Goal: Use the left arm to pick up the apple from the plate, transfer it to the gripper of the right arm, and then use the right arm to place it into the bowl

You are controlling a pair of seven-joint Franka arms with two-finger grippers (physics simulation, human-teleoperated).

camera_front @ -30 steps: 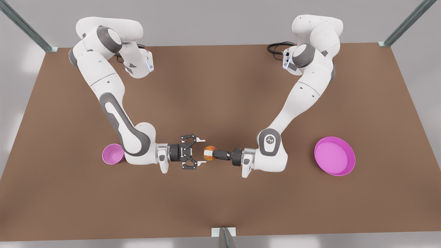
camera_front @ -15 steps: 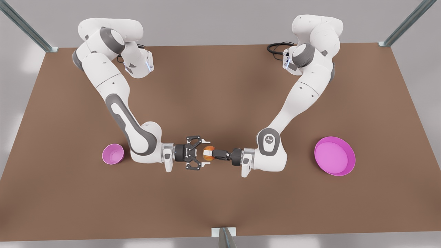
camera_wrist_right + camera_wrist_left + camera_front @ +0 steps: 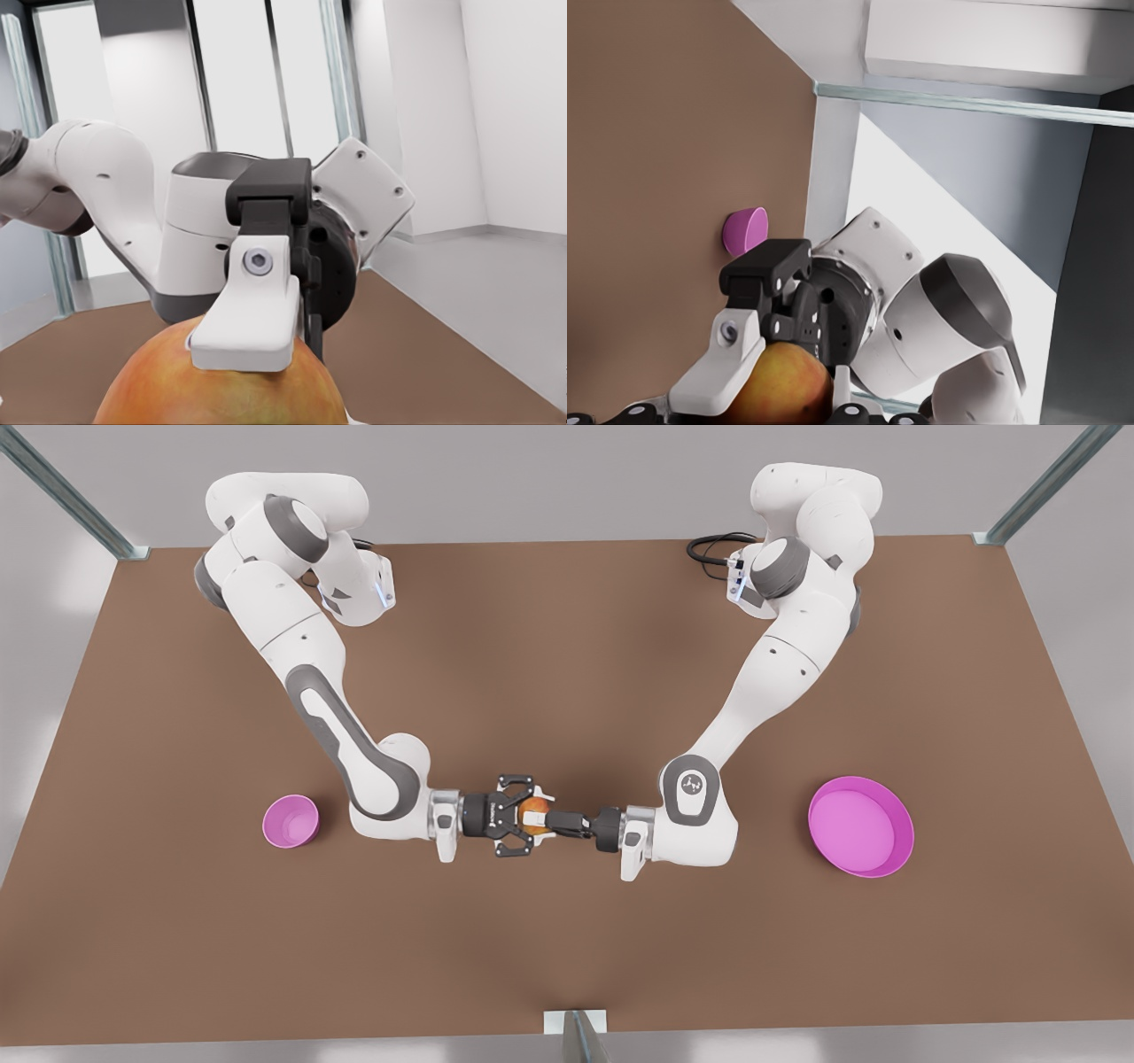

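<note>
Since the frame one second earlier, the right arm's claw gripper [image 3: 524,826] has travelled toward the front view's right, away from the bowl [image 3: 290,821], and now brackets the apple [image 3: 534,811], which then hung clear of its open fingers. The left arm and the apple have stayed in place.

The apple, reddish-orange with a yellowish patch, is held above the brown table [image 3: 567,957] near the middle of the front view, between the two wrists. The left gripper [image 3: 542,818], slim and black, reaches in from the front view's right and is clamped on the fruit. In the right wrist view, one of its white fingertips [image 3: 249,317] presses on the apple [image 3: 221,385] from above.

The right gripper comes in from the front view's left, its linkage fingers spread above and below the apple. In the left wrist view, a white pad [image 3: 719,374] of this claw lies against the apple [image 3: 778,388]; whether the claw grips the fruit cannot be told.

The small deep magenta bowl stands on the table behind the right arm's elbow, at the front view's left, apart from the arm. The wide shallow magenta plate [image 3: 897,849] lies at the front view's right, beyond the left arm's wrist.
</note>
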